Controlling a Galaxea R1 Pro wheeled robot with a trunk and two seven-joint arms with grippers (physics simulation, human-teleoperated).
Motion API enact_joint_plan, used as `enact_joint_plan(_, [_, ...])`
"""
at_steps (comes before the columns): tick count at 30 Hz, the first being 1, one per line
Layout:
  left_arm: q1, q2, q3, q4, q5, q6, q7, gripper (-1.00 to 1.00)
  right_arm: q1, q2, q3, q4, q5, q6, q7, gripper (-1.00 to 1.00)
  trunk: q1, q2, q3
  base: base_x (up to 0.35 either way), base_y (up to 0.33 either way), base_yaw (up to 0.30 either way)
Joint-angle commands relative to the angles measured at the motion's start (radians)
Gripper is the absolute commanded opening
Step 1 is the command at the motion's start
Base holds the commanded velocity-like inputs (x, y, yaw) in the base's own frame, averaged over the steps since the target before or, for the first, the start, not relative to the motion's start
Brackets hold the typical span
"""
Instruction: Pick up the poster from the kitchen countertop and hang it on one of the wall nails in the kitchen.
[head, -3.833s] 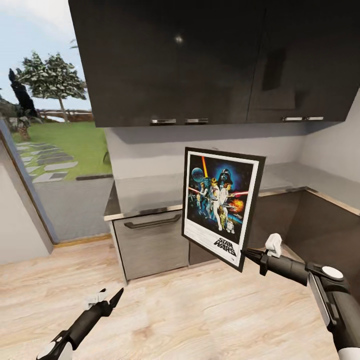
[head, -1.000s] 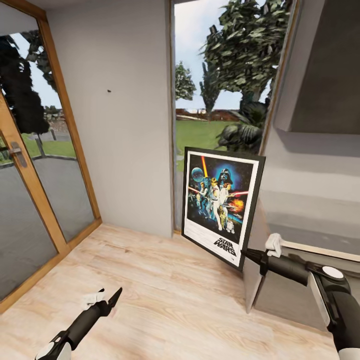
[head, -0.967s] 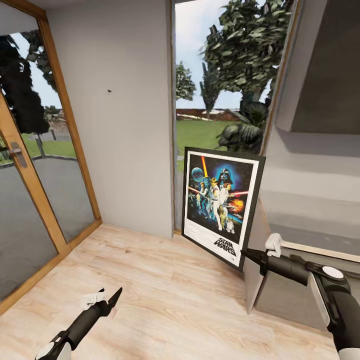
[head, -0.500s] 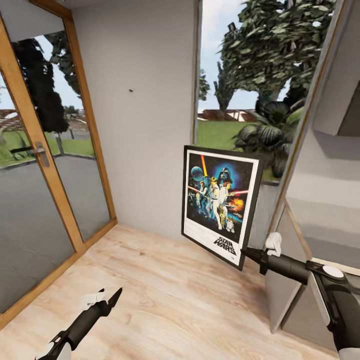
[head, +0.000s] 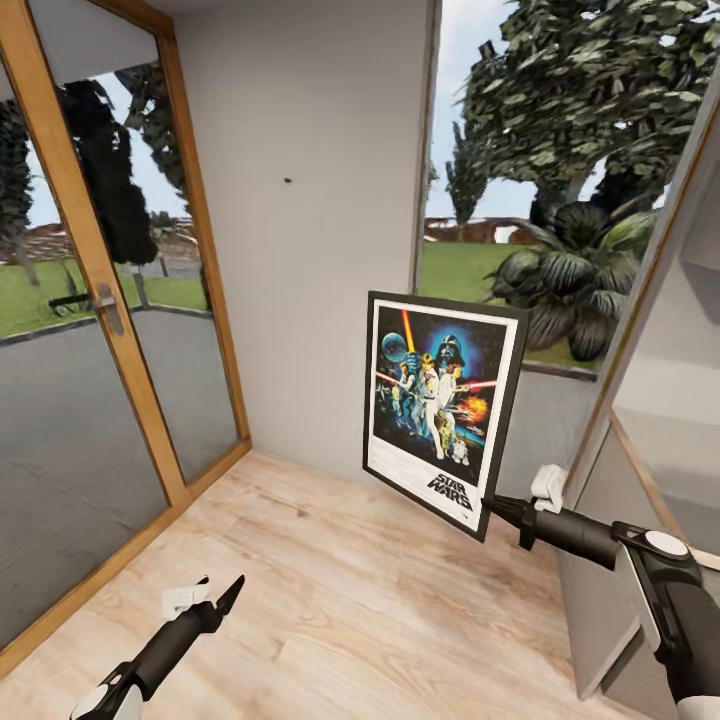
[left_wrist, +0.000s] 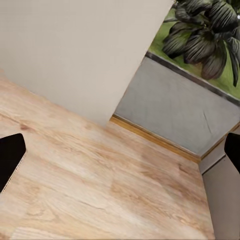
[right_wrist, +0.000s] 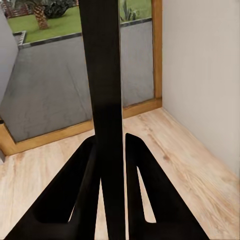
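Observation:
The poster (head: 445, 410), a black-framed Star Wars print, hangs upright in mid-air facing me, above the wooden floor. My right gripper (head: 497, 508) is shut on its lower right corner. In the right wrist view the poster (right_wrist: 106, 90) shows edge-on as a dark strip between the two black fingers (right_wrist: 82, 195). One wall nail (head: 288, 181), a tiny dark stud, sticks out of the pale grey wall (head: 320, 300), above and to the left of the poster. My left gripper (head: 215, 600) hangs low over the floor, open, with nothing between its fingers (left_wrist: 10, 160). The kitchen countertop shows in part at the right edge of the head view.
A glass door with a wooden frame (head: 120, 330) and a handle (head: 108, 300) stands left of the wall. Right of the wall is a tall window (head: 540, 200) onto a garden. A grey cabinet side panel (head: 620, 560) stands at the far right. Light wooden floor (head: 350, 600) lies below.
The view has swung left: cabinets and countertop slid to the right edge, still partly in the picture, and the wall with its nail and the glass door came in and slid right. Both arms hold as before, poster still gripped.

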Motion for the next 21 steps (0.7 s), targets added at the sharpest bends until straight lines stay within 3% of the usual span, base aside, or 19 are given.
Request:
enact_joint_plan(1, [-0.001,0.0,0.002,0.002,0.005,0.0,-0.007,1.0,-0.001,0.0,-0.002,-0.001,0.0,0.011,0.006,-1.0,0.001,-0.002,-0.002,0.24,0.209,0.001])
enact_joint_plan(8, [-0.001,0.0,0.003,0.002,0.005,-0.001,-0.007,1.0,-0.001,0.001,-0.002,-0.001,0.0,0.012,0.006,-1.0,0.001,-0.002,-0.002,0.15,0.133,0.013])
enact_joint_plan(13, [-0.001,0.001,0.003,0.002,0.005,0.0,-0.007,1.0,0.0,0.011,-0.002,-0.001,0.0,0.011,0.006,-1.0,0.001,-0.002,-0.002,0.071,0.055,0.168])
enact_joint_plan(21, [-0.001,0.002,0.003,0.002,0.005,0.001,-0.007,1.0,0.0,0.021,-0.003,-0.001,0.001,0.009,0.006,-1.0,0.001,-0.002,-0.002,0.228,0.164,0.056])
